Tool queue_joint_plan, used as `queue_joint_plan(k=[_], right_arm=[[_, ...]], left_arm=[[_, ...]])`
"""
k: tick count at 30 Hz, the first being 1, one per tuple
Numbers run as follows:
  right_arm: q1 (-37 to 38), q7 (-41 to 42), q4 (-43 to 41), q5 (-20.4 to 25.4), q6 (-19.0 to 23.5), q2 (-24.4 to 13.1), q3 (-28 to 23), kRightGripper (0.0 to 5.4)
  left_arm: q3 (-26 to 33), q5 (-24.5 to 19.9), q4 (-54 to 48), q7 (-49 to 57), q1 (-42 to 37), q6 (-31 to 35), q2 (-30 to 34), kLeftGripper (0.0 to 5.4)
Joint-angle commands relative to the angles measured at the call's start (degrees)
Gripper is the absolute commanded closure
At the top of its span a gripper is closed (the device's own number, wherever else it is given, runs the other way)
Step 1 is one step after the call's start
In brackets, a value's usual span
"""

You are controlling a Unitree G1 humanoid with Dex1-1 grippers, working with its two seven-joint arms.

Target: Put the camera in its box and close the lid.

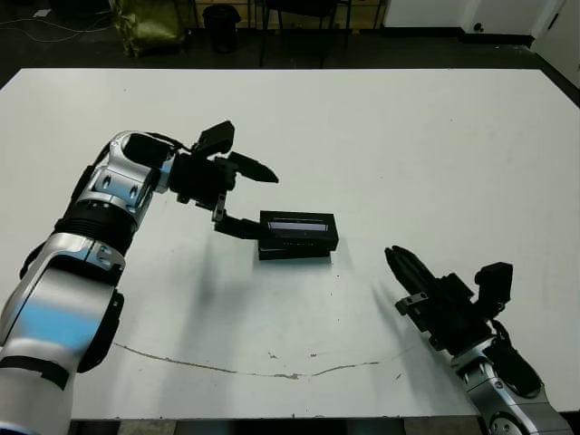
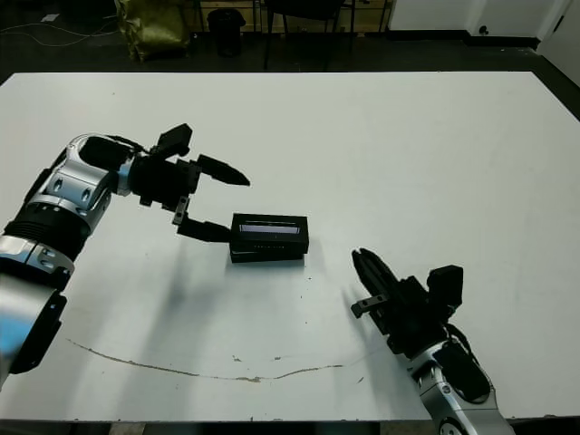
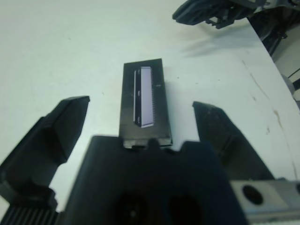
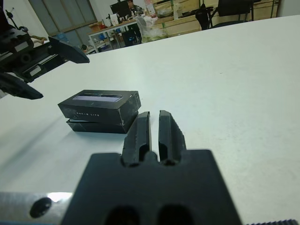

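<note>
Right end effector shut, apart from lid | left end effector wide, just beside lid

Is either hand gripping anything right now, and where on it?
Nothing is held. The left hand is open beside one end of the lid on the box; the right hand is shut and empty.

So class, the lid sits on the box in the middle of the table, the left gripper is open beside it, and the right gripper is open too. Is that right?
Not quite. The right gripper is shut: the right wrist view shows its two fingers pressed together. The rest holds: the lid sits on the box, and the left gripper is open beside it.
</note>
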Motion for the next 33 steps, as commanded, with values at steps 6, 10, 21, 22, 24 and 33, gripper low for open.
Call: queue_joint_plan(k=[6, 10, 21, 22, 24, 33], right_arm=[[0.42, -0.12, 0.72, -0.29, 0.47, -0.13, -0.28, 5.40], [0.65, -0.52, 0.11, 0.08, 1.16, -0.23, -0.37, 5.40], [0.63, 0.62, 0.87, 0.69, 0.26, 0.00, -0.58, 5.40], [0.66, 0.42, 0.59, 0.79, 0.70, -0.04, -0.61, 5.40], [0.55, 0.98, 0.89, 1.61, 0.74, 0.01, -0.81, 5.40], [0.46, 1.21, 1.54, 1.30, 0.03, -0.09, -0.80, 5.40]], left_arm=[[0.27, 2.11, 0.95, -0.52, 2.45, -0.51, -0.28, 0.02], [0.27, 2.51, 1.64, -0.18, 2.75, -0.29, -0.58, 0.02], [2.86, 2.34, 3.29, 3.03, 3.57, -1.70, -2.37, 0.02], [3.12, 2.30, 3.48, 3.06, 3.52, -1.75, -2.57, 0.02], [3.54, 2.44, 3.57, 3.41, 3.57, -2.20, -2.82, 0.02], [3.99, 3.06, 4.82, 4.82, 3.51, -1.32, -3.37, 0.02]])
